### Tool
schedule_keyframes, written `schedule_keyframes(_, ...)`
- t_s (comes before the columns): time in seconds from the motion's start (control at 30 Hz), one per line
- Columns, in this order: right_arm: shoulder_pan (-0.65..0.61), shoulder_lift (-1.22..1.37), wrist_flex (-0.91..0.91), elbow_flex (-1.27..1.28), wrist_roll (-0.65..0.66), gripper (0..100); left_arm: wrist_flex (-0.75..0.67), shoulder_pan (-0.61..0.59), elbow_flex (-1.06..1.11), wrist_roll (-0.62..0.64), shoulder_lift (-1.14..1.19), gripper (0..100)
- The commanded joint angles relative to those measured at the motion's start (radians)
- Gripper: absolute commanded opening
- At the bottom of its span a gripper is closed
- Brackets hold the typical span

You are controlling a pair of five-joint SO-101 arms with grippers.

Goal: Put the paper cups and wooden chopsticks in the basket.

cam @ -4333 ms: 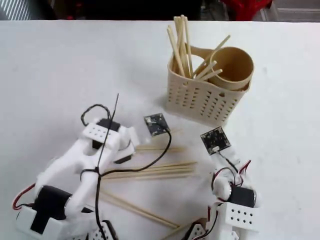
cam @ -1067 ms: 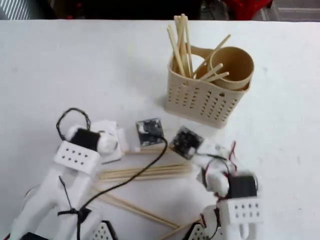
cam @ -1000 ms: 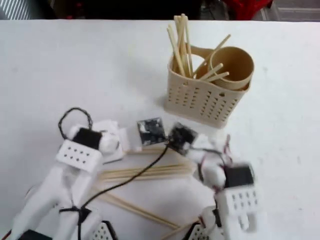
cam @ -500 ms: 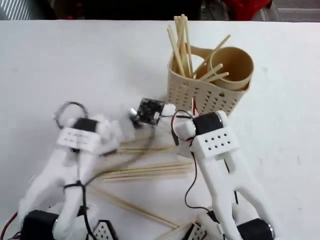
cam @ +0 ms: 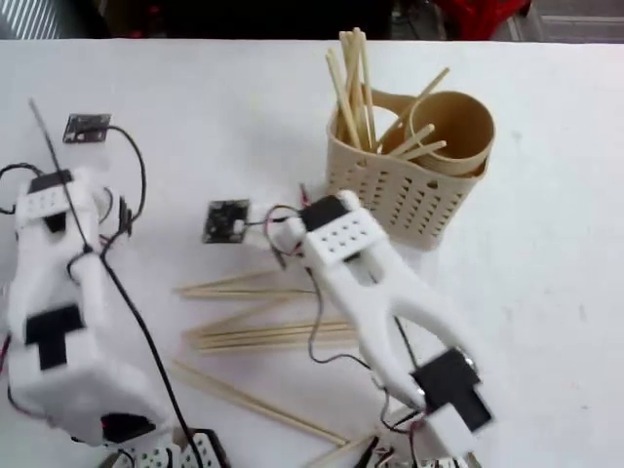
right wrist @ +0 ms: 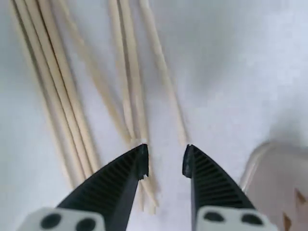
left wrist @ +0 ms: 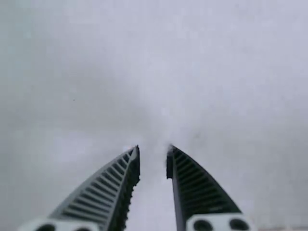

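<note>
The basket (cam: 390, 195) sat toward the far right of the white tabletop (cam: 195, 97). The paper cups (cam: 456, 132) were tucked into its right half and tilted. A bunch of standing chopsticks (cam: 353, 88) poked up out of its left half, and a few of them leaned across the cups.

Nearer to me, and left of the basket, the loose chopsticks (cam: 278, 334) lay flat on the tabletop. There was a thin pair farthest back, a thicker bundle just nearer, and a long one lying slantwise nearer still. One more stick end lay by the near edge.

The right arm (cam: 375, 292) stretched from the near right side up and leftward, with its wrist just beside the basket's near left corner. Seen from its own camera, the right pincer (right wrist: 164, 159) hung over the ends of the thin pair, its fingers only narrowly parted and holding nothing. I could not tell whether the tips touched the sticks.

The left arm (cam: 54, 292) stood at the far left, well apart from both the sticks and the basket. The left pincer (left wrist: 153, 161) was over bare tabletop with a narrow gap between its fingers, and it was empty.
</note>
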Motion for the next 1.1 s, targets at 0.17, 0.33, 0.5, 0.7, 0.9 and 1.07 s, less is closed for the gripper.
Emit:
schedule_keyframes(0.17,-0.016,0.17,-0.271,-0.048,0.018,13.5,0.009,-0.012,-0.166,0.141,0.182,11)
schedule_keyframes(0.33,-0.005,0.236,-0.291,-0.054,0.018,13.1,0.006,-0.012,-0.166,0.141,0.183,11)
schedule_keyframes(0.5,-0.005,0.274,-0.291,-0.054,0.017,1.5,0.006,-0.012,-0.166,0.141,0.183,11)
schedule_keyframes(0.7,0.047,0.14,-0.248,-0.095,-0.17,1.8,0.003,-0.012,-0.166,0.144,0.186,11)
schedule_keyframes(0.9,0.105,-0.122,-0.081,-0.193,-0.364,1.7,0.003,-0.012,-0.166,0.146,0.186,11)
schedule_keyframes(1.07,0.151,-0.34,0.002,-0.319,-0.54,1.7,0.003,-0.012,-0.166,0.146,0.188,11)
